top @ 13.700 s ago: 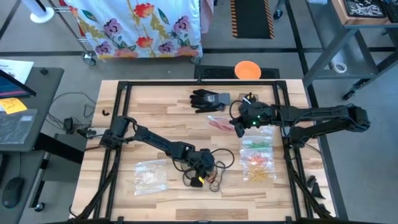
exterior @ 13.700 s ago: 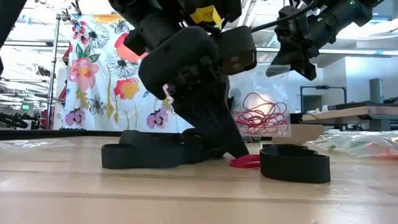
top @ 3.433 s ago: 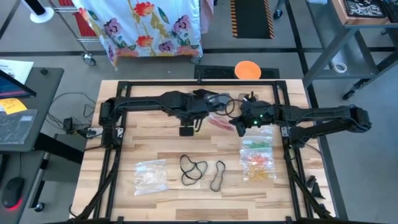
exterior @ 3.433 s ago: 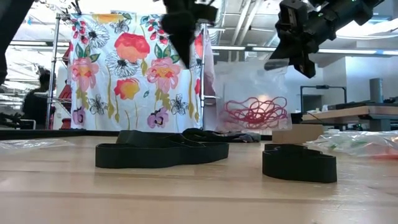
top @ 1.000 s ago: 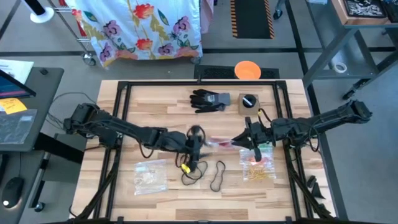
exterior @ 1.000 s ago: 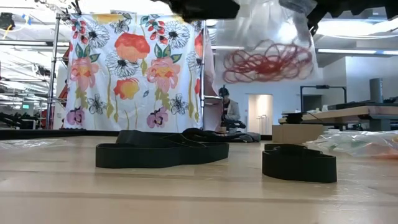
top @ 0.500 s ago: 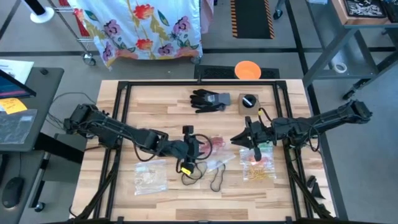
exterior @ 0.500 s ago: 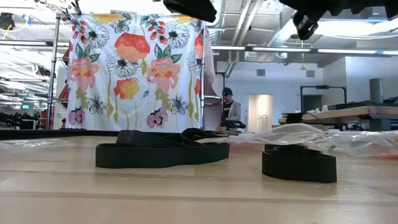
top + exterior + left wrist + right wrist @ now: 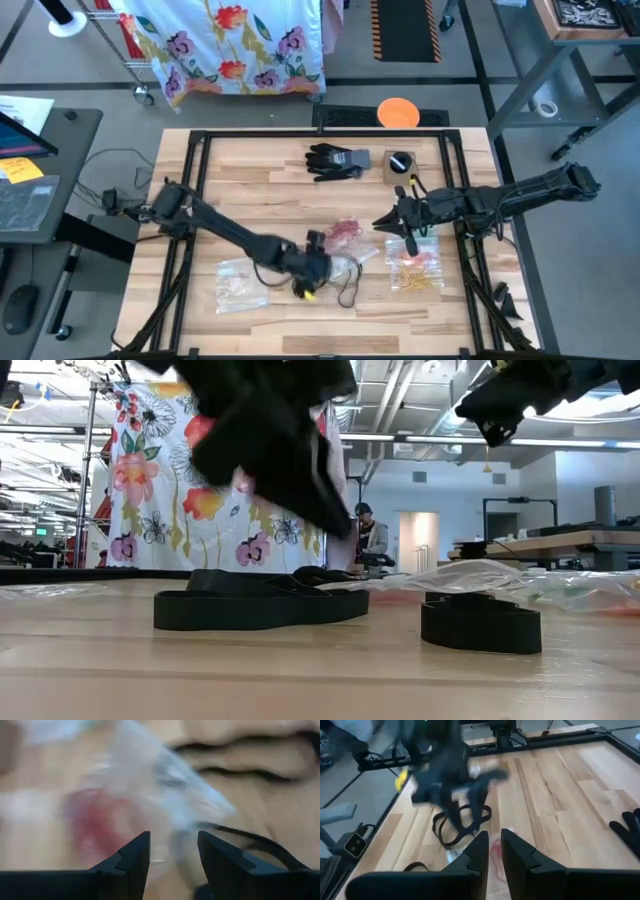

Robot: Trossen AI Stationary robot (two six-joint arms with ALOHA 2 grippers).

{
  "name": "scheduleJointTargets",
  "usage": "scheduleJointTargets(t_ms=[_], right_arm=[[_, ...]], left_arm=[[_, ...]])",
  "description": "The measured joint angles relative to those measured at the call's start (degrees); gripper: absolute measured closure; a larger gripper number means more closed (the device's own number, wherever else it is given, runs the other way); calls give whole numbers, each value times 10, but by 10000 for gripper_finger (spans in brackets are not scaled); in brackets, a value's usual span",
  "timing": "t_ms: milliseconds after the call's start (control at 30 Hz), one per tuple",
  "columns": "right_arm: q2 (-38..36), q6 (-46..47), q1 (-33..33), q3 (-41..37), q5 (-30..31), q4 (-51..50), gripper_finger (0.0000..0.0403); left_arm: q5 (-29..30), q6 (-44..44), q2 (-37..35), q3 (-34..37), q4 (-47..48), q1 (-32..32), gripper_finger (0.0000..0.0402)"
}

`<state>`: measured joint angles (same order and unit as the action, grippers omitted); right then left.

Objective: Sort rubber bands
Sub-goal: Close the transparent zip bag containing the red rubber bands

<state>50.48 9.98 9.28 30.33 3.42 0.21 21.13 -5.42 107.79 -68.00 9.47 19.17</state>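
Now the left end effector (image 9: 318,262), fingers apart and empty, hovers beside the red-band bag (image 9: 345,240), probably to collect black rubber bands (image 9: 349,288); the right end effector (image 9: 405,222) waits nearly closed nearby.

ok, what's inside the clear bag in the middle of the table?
Red rubber bands show as a tangle through the clear bag. The left hand covers the bag's near end, so anything there is hidden.

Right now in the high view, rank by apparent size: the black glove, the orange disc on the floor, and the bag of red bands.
1. black glove
2. bag of red bands, close to the glove, so that order is unsure
3. orange disc, smallest
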Motion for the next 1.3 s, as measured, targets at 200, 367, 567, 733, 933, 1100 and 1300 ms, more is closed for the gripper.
scheduleJointTargets(t_ms=[200, 367, 567, 733, 933, 1100, 1300], right_arm=[[0, 0, -5, 0, 0, 2, 352], [0, 0, -4, 0, 0, 2, 352], [0, 0, -4, 0, 0, 2, 352], [0, 0, -5, 0, 0, 2, 352], [0, 0, -4, 0, 0, 2, 352], [1, 0, -4, 0, 0, 2, 352], [1, 0, -4, 0, 0, 2, 352]], left_arm=[[17, -29, 67, -33, -14, 16, 240], [67, -46, 68, -42, -13, 28, 240], [52, -47, 68, -47, -5, 33, 240], [9, -48, 69, -47, -54, 33, 240], [-9, -24, 85, -47, -53, 33, 240], [-11, -35, 85, -47, -62, 31, 240], [-13, -29, 94, -47, -62, 24, 240]])
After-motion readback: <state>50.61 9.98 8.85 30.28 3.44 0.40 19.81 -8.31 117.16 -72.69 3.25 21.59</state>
